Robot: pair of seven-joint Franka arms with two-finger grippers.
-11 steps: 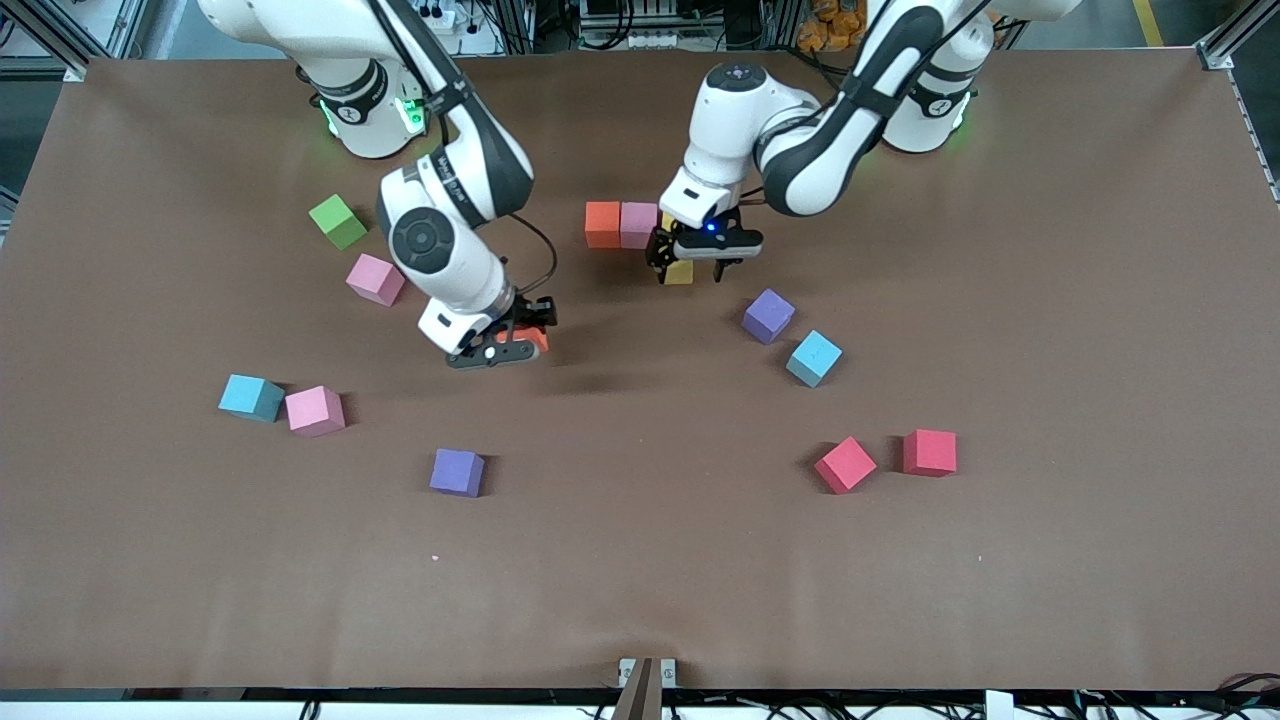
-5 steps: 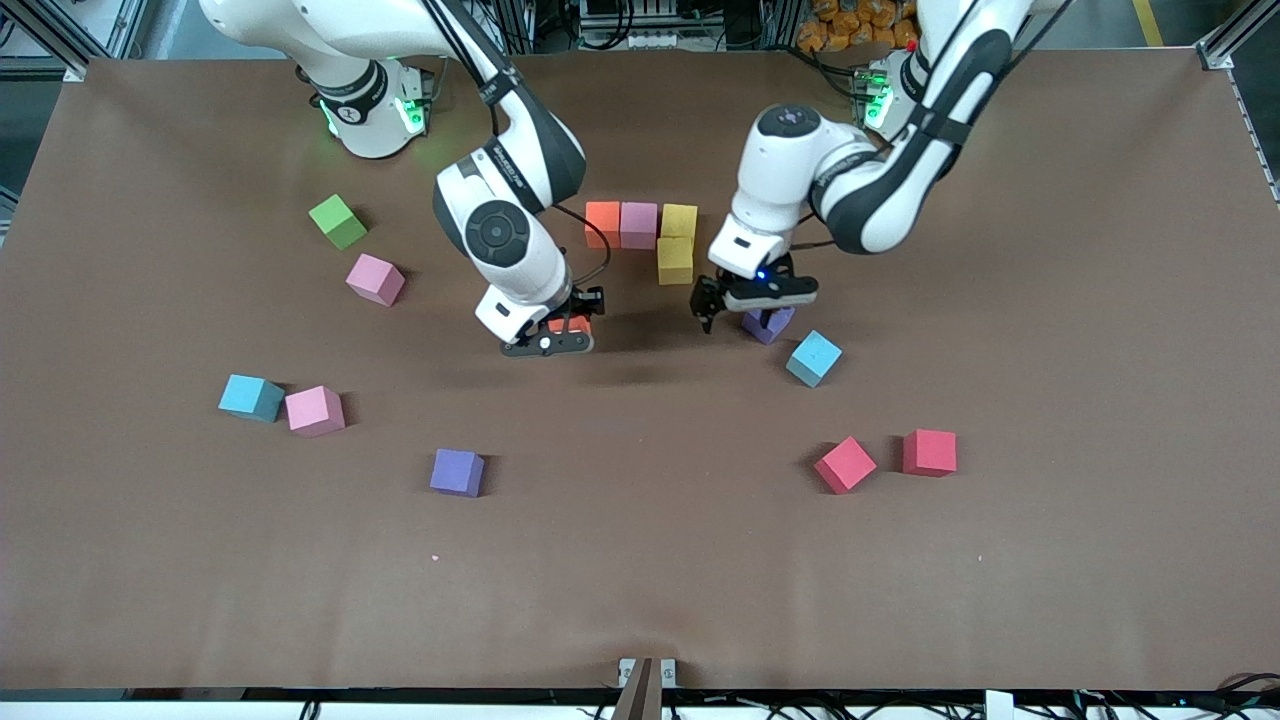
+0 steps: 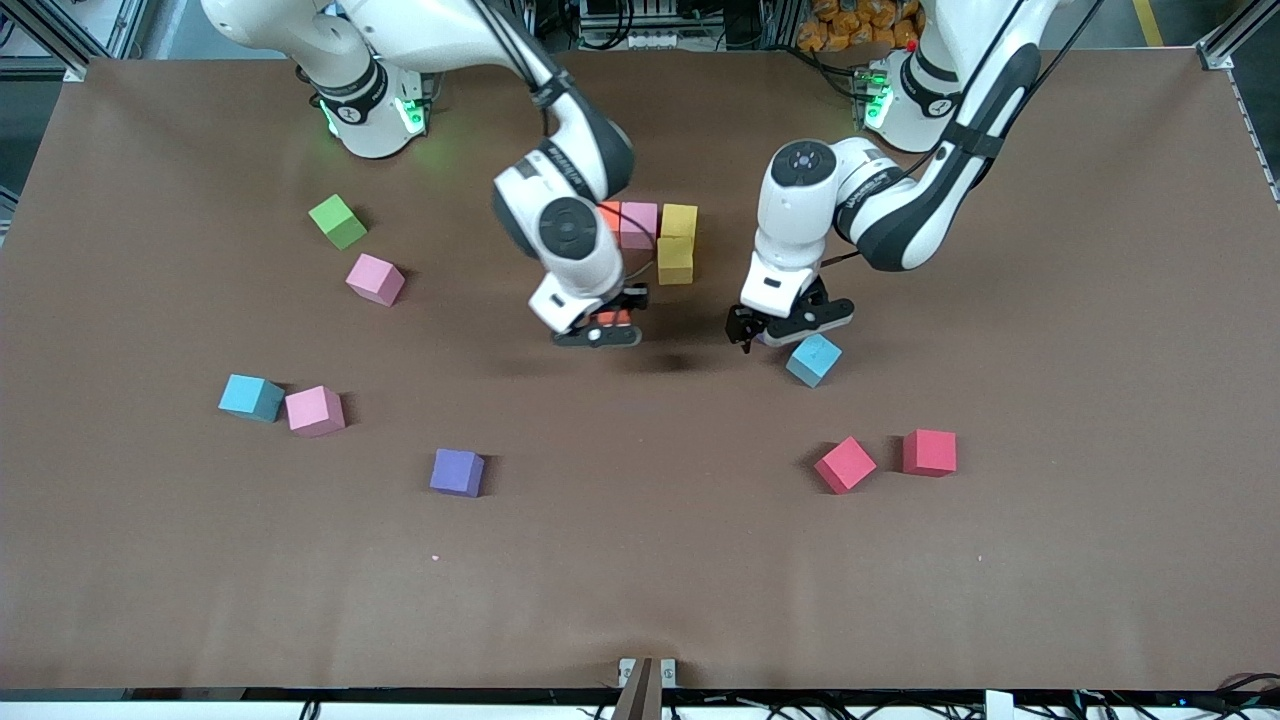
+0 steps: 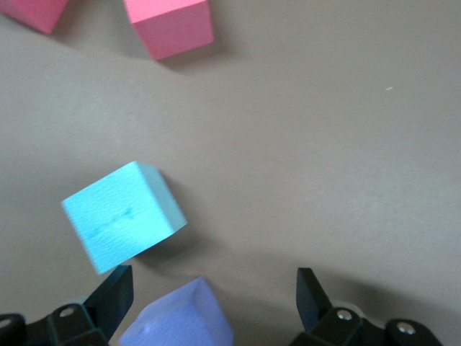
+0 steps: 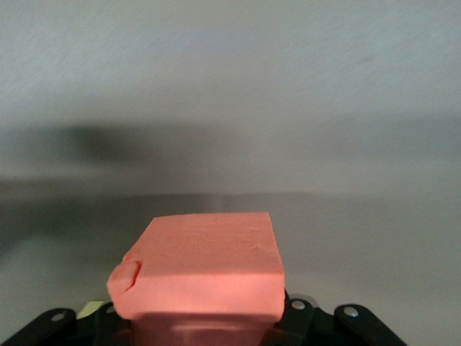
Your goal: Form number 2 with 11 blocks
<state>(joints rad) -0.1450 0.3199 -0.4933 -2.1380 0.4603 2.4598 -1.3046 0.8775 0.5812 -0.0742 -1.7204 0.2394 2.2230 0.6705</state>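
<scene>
Both arms have travelled since half a second ago: we see the right tool point(image 3: 600, 330) carried toward the left arm's end of the worktop point(image 3: 640, 560), and the left tool point(image 3: 790, 325) shifted onto the purple cube point(image 4: 180, 321).

Our right tool is clamped on an orange cube point(image 5: 202, 270), held above bare worktop just nearer the camera than the started figure. Our left tool has its fingers point(image 4: 112, 295) spread wide, one on each side of the purple cube, not closed on it. A light blue cube point(image 3: 813, 359) sits just beside that purple one.

Outward, the started number 2 shows an orange cube point(image 3: 609, 213) partly covered by the right arm, touching a pink cube point(image 3: 639, 224), then a yellow cube point(image 3: 679, 220), with a second yellow cube point(image 3: 675, 262) touching it on the nearer side.

Two red-pink cubes point(image 3: 845, 464) point(image 3: 929, 452) lie nearer the camera. Toward the right arm's end we see a pink cube point(image 3: 375, 279), a green cube point(image 3: 338, 221), a light blue cube point(image 3: 251, 397) touching another pink cube point(image 3: 315, 410), and a lone purple cube point(image 3: 457, 472).
</scene>
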